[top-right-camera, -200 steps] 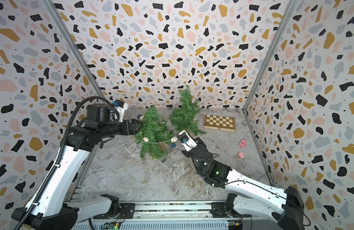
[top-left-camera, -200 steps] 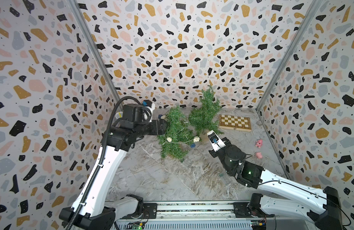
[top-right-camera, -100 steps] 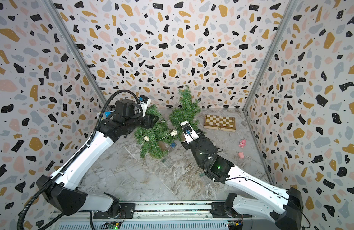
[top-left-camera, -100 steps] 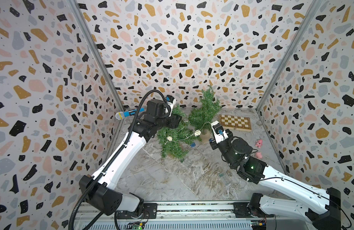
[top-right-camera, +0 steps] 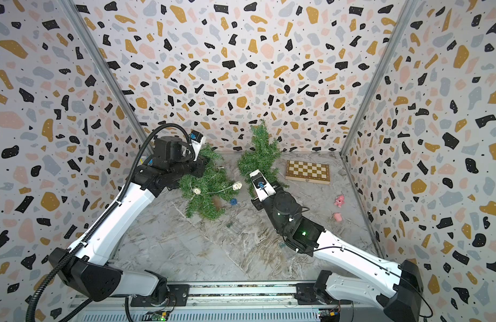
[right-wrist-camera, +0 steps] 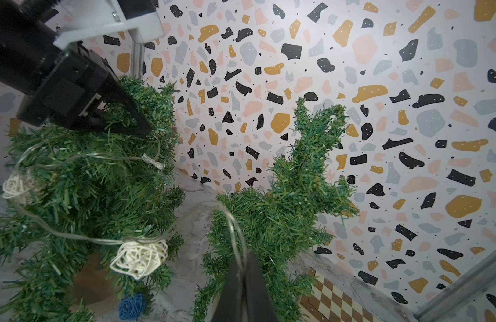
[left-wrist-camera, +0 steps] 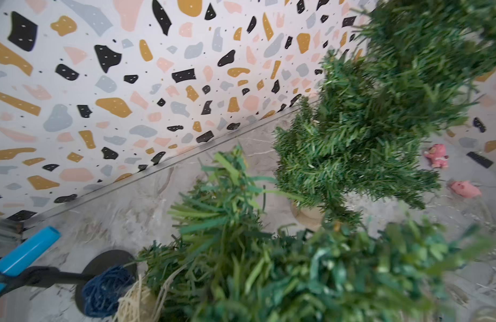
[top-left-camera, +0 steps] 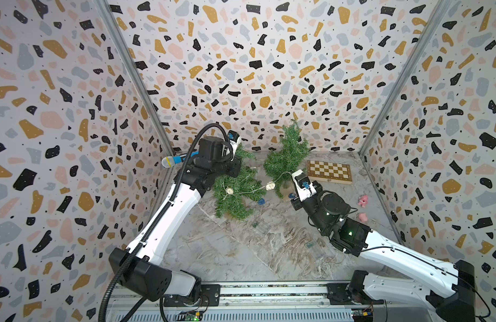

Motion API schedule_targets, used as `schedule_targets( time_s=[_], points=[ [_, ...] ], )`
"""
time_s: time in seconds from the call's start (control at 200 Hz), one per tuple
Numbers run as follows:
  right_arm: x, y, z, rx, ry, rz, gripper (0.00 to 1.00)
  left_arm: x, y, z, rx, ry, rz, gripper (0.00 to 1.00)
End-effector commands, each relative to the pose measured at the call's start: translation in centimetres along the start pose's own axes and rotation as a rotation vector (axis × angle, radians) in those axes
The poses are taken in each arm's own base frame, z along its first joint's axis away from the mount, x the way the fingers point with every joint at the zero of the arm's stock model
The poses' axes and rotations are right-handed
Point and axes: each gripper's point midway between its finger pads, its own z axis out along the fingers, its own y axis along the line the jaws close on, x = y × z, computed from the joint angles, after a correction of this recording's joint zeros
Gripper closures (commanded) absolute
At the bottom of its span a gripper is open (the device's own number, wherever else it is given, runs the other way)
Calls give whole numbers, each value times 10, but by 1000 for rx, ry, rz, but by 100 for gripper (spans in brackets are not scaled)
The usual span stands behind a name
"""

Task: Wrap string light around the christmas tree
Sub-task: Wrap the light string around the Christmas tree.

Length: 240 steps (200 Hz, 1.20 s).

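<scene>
The left gripper [right-wrist-camera: 147,132] is sunk into the top of the christmas tree [top-left-camera: 235,192] — whether its jaws pinch the branches I cannot tell. The string light [top-left-camera: 270,186] drapes across that tree's front, its wire running right into the right gripper [right-wrist-camera: 242,269] — clamped tight on it — near a second tree [top-left-camera: 287,156].

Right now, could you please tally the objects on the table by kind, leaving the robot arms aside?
Christmas trees: 2
String light: 1
Chessboard: 1
Pink toys: 2
Blue-handled object: 1
Total: 7
</scene>
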Motion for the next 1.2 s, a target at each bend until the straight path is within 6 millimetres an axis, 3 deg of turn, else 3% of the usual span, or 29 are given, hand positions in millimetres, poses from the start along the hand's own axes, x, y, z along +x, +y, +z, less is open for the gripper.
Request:
schedule_targets(
  time_s=[0.0,0.09,0.29,0.501,0.611,0.741,0.881,1.196],
  points=[
    [-21,-3,-3,-14,-58,56,100,-52,4,-41,-19,-164,75,100],
    [-24,-2,-4,-25,-70,57,100,-49,7,-43,-14,-150,55,100],
    [-33,2,-2,-48,-99,36,100,-19,18,-46,-25,-106,-41,100],
    [-72,7,2,-89,-211,69,100,0,34,-54,-66,-64,-92,100],
    [-91,9,7,-99,-287,91,100,-1,32,-60,-52,-79,-107,99],
    [-116,12,14,-113,-421,106,100,10,25,-49,-8,-67,-167,97],
    [-122,0,42,-109,-492,153,100,12,28,-47,-22,-56,-189,93],
    [-92,11,123,-153,-464,148,100,12,20,-48,22,-60,-223,91]
  ],
)
